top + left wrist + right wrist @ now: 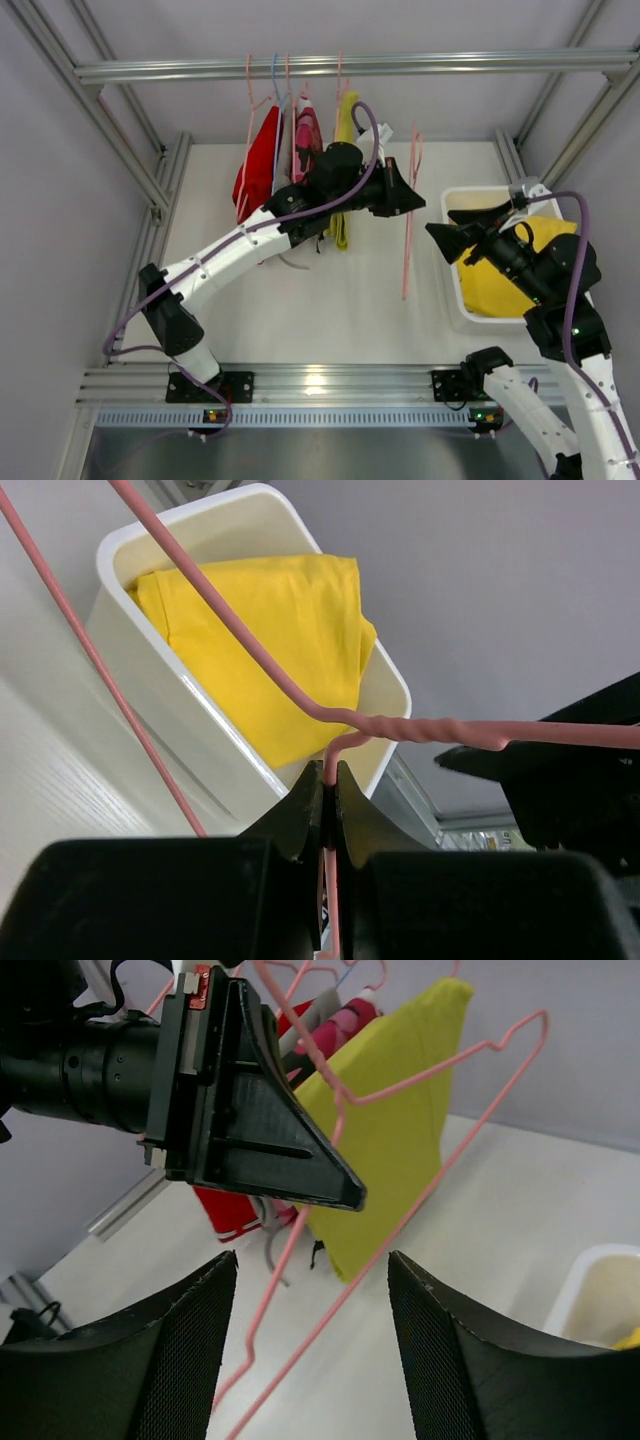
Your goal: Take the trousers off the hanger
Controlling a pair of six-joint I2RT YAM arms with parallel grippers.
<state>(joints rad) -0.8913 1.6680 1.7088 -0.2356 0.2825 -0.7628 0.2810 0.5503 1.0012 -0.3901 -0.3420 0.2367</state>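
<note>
- Left wrist view: the left gripper (328,776) has its black jaws pressed tight on the neck of a pink hanger (420,728). It grips thin coated wire just below the twisted part.
- Past the jaws in that view stands a white bin (150,695) with smooth plastic walls and rounded corners. The bright yellow trousers (270,630) lie folded inside it, soft and lightly creased.
- Right wrist view: the right gripper (310,1260) has its jaws partly open with the hanger's wire between them. Its fingers (190,1360) are black with a fine mesh texture.
- This view shows the left gripper's wedge-shaped side and the hanger's wire outline slanting down across the table (520,1190).
- Behind them the yellow-green trousers (390,1130) hang long and flat, a duller matte cloth.
- Beside the yellow-green trousers a red garment (225,1210) shows in part.
- Top external view alone shows the whole layout. The yellow-green trousers hang under the metal rail (450,65), next to a pink patterned garment (305,140) and the red one.
- In that same view the held hanger sits below the rail, between the rack and the bin.
- The two grippers face each other, close but apart.
</note>
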